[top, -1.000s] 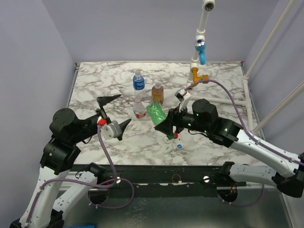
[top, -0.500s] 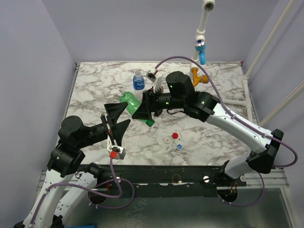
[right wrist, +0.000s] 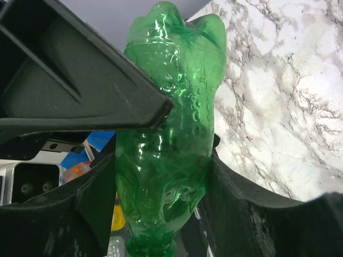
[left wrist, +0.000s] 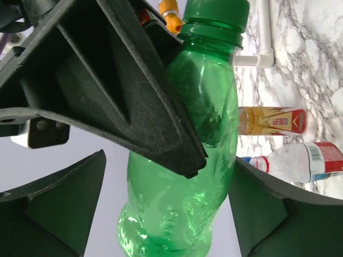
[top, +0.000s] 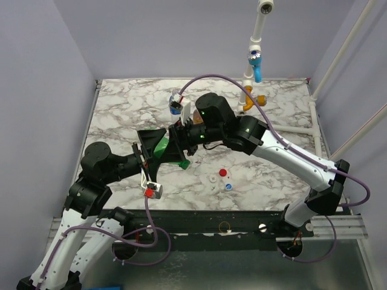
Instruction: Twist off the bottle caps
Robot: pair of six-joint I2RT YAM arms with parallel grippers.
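Green bottle (left wrist: 179,214) hangs clamped in outstretched right tool (right wrist: 163,155), seemingly between parted fingers of left tool (left wrist: 169,160).

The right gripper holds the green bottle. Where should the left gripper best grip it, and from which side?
Probably at the bumpy base end of the green bottle, which sticks out free past the right gripper. Bring the open left gripper from the side, across the bottle's length. The green cap points away from it.

No legible print on the amber bottle (left wrist: 270,120) or clear bottle (left wrist: 300,160)
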